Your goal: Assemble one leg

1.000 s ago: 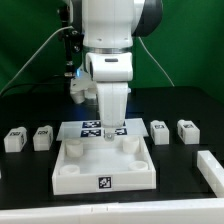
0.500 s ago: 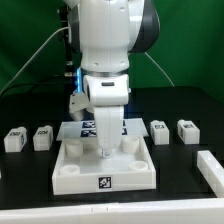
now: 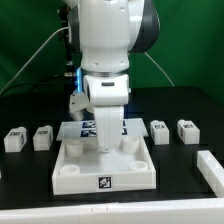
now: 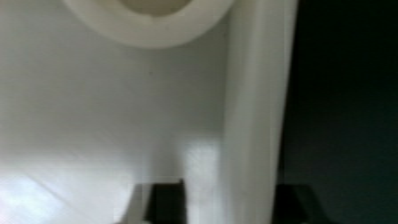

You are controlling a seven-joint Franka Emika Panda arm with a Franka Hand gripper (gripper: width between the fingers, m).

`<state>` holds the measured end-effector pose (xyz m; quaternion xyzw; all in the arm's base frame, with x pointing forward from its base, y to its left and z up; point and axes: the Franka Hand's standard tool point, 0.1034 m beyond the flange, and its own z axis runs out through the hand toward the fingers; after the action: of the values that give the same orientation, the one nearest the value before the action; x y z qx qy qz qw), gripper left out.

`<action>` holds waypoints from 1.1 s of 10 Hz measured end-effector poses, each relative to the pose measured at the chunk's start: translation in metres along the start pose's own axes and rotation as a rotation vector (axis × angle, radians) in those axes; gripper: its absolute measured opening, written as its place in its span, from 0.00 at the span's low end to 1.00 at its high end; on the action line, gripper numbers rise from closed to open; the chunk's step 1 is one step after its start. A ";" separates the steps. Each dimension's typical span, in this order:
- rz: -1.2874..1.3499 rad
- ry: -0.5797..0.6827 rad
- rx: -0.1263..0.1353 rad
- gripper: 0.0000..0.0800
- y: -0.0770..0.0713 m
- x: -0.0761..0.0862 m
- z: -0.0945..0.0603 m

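Note:
The white square tabletop panel (image 3: 85, 172) lies at the table's middle, with round sockets at its corners and a tag on its front face. My gripper (image 3: 103, 150) is down at the middle of the panel's far edge. In the wrist view its two dark fingers (image 4: 164, 203) stand on either side of the panel's raised rim (image 4: 249, 120), the left one still clear of it, so the gripper (image 4: 228, 203) is not yet shut on the rim. A round socket (image 4: 160, 20) shows beyond. Several small white legs lie apart: two at the exterior view's left (image 3: 14, 139) (image 3: 42, 137), two at its right (image 3: 159, 131) (image 3: 187, 130).
The marker board (image 3: 92, 127) lies just behind the panel, partly hidden by my arm. A long white bar (image 3: 210, 170) lies at the exterior view's right front. Cables hang behind the arm at the back left.
Since one second ago my arm has lowered the gripper onto the panel's far edge. Over the last half second the gripper has been closing.

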<state>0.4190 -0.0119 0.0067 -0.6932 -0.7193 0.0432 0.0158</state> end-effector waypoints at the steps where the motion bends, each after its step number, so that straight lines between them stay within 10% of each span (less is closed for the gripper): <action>1: 0.001 0.001 -0.010 0.08 0.002 0.000 -0.001; 11: 0.001 0.001 -0.013 0.08 0.004 0.000 -0.002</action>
<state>0.4230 -0.0118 0.0081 -0.6937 -0.7191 0.0384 0.0117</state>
